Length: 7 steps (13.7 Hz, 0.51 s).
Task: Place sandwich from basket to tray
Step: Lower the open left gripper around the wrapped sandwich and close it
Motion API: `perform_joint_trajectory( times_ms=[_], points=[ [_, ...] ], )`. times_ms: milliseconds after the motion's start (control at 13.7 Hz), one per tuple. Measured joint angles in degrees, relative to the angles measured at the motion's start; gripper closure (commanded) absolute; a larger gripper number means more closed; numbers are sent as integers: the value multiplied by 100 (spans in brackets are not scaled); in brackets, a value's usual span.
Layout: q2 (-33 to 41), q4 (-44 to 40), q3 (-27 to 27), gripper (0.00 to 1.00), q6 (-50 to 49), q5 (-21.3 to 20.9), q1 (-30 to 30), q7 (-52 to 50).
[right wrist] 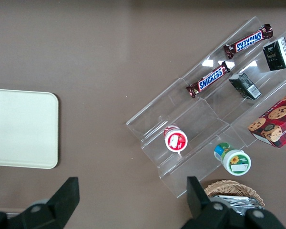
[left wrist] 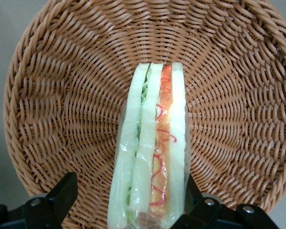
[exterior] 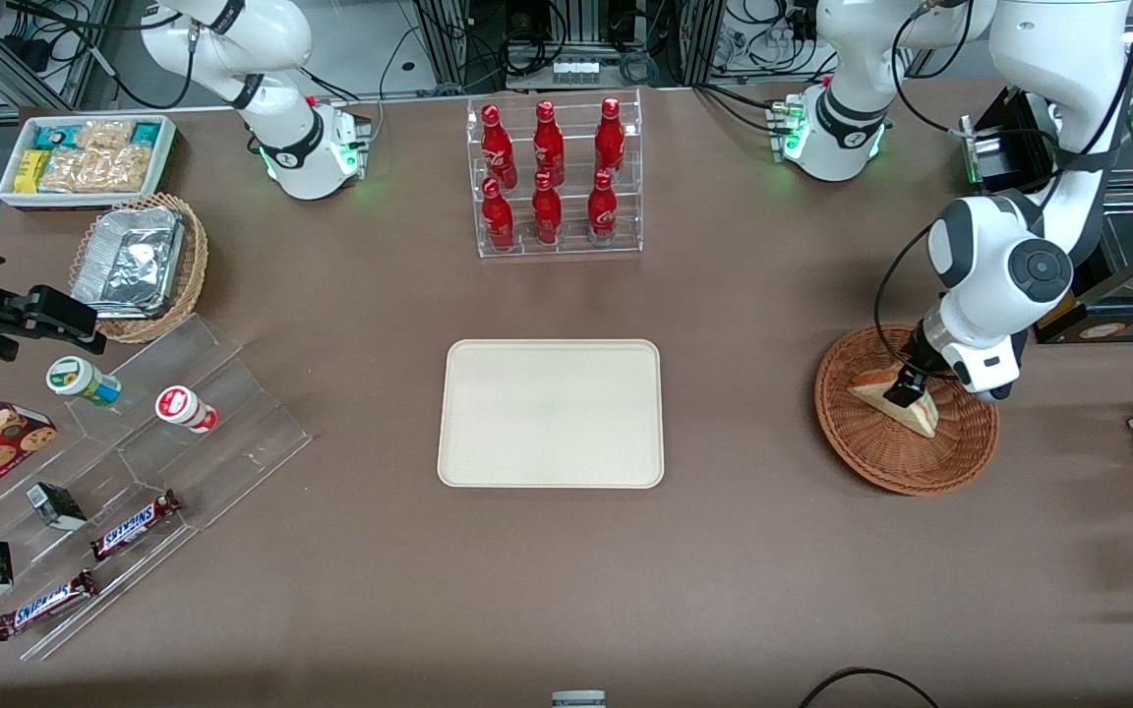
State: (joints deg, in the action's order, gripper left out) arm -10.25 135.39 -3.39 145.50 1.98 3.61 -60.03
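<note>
Left wrist view: we look down on the sandwich (left wrist: 150,152) lying in the basket (left wrist: 62,119). Our gripper (left wrist: 128,202) straddles the wedge, one finger (left wrist: 62,193) set apart from the bread, the other (left wrist: 193,191) close against it, so the fingers stand spread, not yet clamped. The sandwich's long axis runs straight out between them. We judge closing comes next; the tray (exterior: 552,413) lies well apart, toward the parked arm.
</note>
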Motion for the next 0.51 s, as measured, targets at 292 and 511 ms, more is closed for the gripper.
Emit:
perform_joint_trajectory(
  times_ms=[292,511],
  points=[
    [17,-54,0,100,28,13,0,5],
    [70,-198,1,100,-137,14,0,6]
  ],
)
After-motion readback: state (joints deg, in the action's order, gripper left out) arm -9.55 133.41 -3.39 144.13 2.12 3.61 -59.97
